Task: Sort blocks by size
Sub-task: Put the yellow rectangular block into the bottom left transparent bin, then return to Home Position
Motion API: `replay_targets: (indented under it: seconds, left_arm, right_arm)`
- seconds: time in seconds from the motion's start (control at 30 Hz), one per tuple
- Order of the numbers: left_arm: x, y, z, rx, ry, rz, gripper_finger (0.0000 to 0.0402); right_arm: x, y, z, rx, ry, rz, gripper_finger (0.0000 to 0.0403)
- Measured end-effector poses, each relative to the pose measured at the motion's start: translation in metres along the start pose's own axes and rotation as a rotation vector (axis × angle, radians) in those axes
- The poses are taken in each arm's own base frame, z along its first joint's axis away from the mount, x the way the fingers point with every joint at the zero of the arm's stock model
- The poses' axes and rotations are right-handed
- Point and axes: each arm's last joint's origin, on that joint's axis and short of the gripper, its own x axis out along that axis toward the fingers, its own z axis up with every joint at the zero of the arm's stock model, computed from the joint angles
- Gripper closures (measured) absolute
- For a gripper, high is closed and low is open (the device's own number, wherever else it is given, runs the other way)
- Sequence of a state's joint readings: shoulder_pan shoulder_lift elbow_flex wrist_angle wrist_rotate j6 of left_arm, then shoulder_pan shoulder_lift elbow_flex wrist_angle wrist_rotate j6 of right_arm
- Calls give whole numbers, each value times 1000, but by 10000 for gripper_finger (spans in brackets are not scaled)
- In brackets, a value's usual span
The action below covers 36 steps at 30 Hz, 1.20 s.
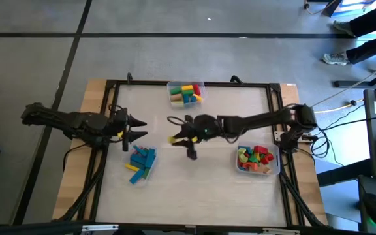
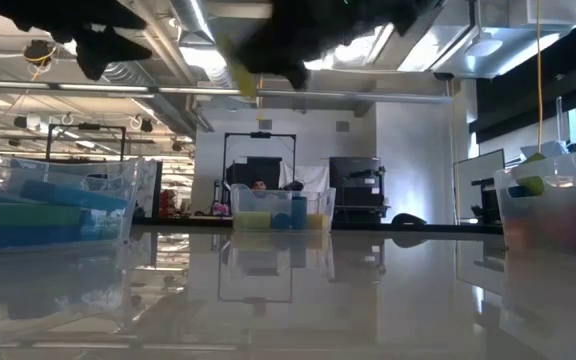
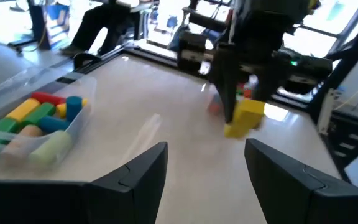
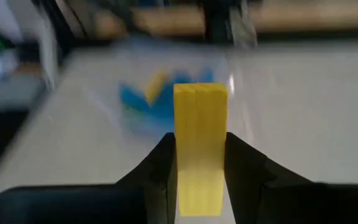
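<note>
- Yellow rectangular toy block [image 4: 199,146], a longer bar, sits clamped between the right gripper [image 1: 180,138] fingers, carried above the table's middle, clear of the surface.
- Right gripper: both fingers pressed on the bar's long faces, the bar poking forward past the tips.
- Clear plastic bin of blue and yellow bars [image 1: 142,163] lies nearest on the left side; judged the likely drop spot, since the bars in it match this bar's length.
- Clear bin of short cylinders and chunks [image 1: 186,93] sits at the far edge; clear bin of mixed blocks [image 1: 256,159] on the right.
- Left gripper [image 1: 133,128] hovers just beside the bar bin, fingers apart, empty.
- To do well: travel level, centre over the bin, lower before releasing, mind the left gripper close by.
</note>
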<state>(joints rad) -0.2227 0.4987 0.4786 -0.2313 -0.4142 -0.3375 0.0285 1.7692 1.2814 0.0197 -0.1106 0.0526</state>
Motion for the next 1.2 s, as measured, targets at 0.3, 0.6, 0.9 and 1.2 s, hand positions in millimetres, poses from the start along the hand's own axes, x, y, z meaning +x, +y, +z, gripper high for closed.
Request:
replay_targets:
  seconds: [0.3,0.6,0.9,1.2]
  left_arm:
    - [-15,2,3,-14,-46,-51,192]
    - [-18,3,5,20,-65,-54,192]
    - [-18,3,5,31,-63,-57,192]
    - [-18,3,5,82,-64,-60,195]
  right_arm:
    - [50,40,-8,41,-335,74,309]
    - [107,46,-32,65,-433,-29,275]
    - [157,45,-41,88,-310,-42,264]
    - [140,44,-18,-14,-126,-98,195]
